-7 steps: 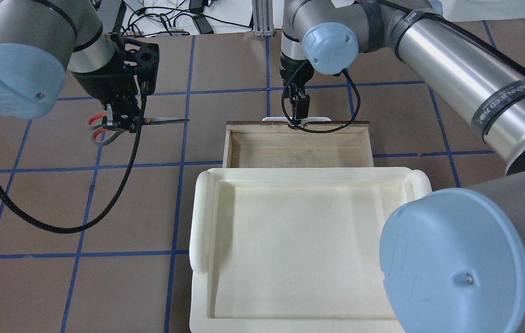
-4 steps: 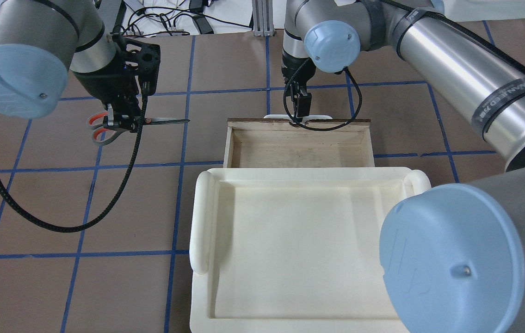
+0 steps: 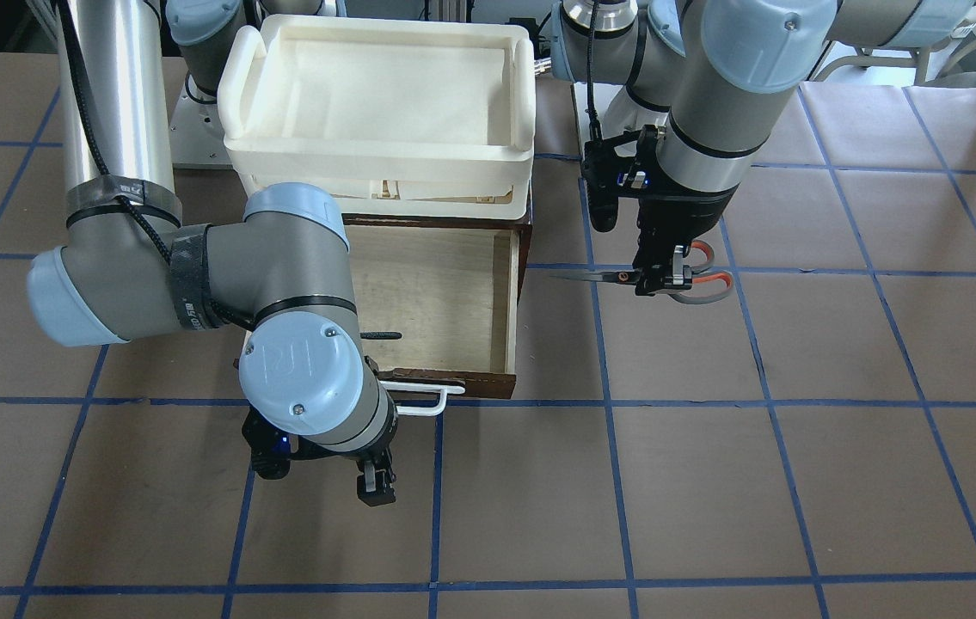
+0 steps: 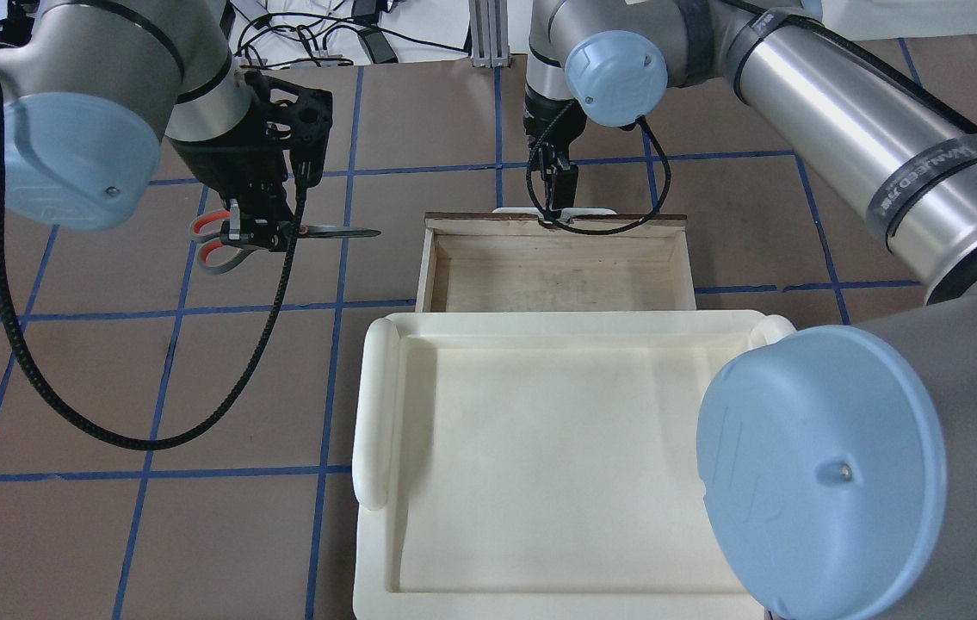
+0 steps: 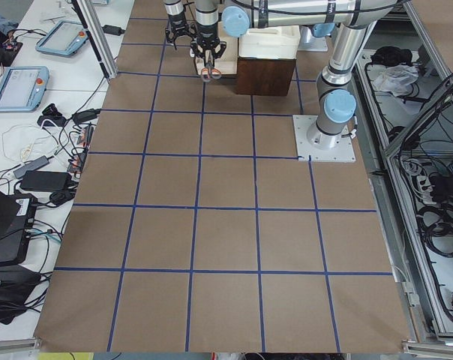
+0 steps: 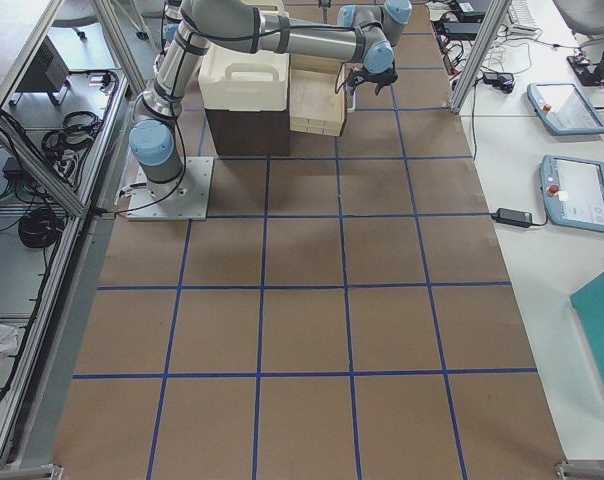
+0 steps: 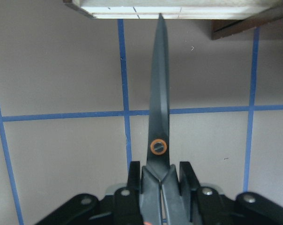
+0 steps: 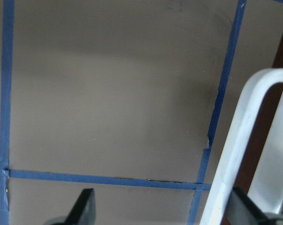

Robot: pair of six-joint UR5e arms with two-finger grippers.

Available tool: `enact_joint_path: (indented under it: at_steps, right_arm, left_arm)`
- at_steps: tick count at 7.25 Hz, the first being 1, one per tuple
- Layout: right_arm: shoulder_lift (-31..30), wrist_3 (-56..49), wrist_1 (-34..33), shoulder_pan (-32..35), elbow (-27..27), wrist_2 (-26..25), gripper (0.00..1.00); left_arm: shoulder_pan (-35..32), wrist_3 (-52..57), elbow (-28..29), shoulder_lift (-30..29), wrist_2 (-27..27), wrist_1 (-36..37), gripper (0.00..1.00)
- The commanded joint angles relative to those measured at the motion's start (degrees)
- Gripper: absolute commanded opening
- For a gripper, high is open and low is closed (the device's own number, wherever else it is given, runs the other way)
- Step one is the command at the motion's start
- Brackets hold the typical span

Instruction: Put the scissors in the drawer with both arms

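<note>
Overhead exterior: left gripper (image 4: pixel 257 234) around scissors (image 4: pixel 335 231), seemingly aloft beside drawer (image 4: pixel 429 269)

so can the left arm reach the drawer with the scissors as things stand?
Probably yes. The drawer stands pulled out with its inside uncovered, only bare table lies between it and the scissors in the left gripper, and the right gripper sits at the front handle, outside it.

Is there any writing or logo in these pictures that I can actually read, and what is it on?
"WANEED...": white print on the black strap around the right arm; the ending is blurred.
"UR": faint embossed logo on that arm's blue joint cap.
The tablet screens beside the table are too small to read.
</note>
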Motion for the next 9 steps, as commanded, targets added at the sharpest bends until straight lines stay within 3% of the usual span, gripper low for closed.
enact_joint_path:
  at_steps: [1,3,5,7,9]
  right_arm:
    - [-1.4,0.5,0.9,0.1,0.0,-0.1,0.95]
    - [-5.6,-2.1,3.0,0.1,0.4,-0.1,0.95]
    - [-10.1,-22.1,2.4,-0.4,1.0,-1.3,0.96]
    - [-14.2,-44.7,2.0,-1.4,3.2,-11.8,1.00]
    - [-18.3,-60.7,2.9,-5.9,3.9,-10.2,1.00]
  left_arm:
    - [-0.2,0.0,0.1,0.2,-0.1,0.0,0.00]
    - [-0.1,0.2,0.8,0.7,0.1,0.1,0.00]
    - [-0.2,-0.8,1.6,0.0,-3.3,-0.1,0.00]
    - [-5.6,-7.4,1.6,-1.0,-4.9,0.2,0.00]
    - [-12.1,-17.2,3.2,-2.6,-4.8,1.0,0.00]
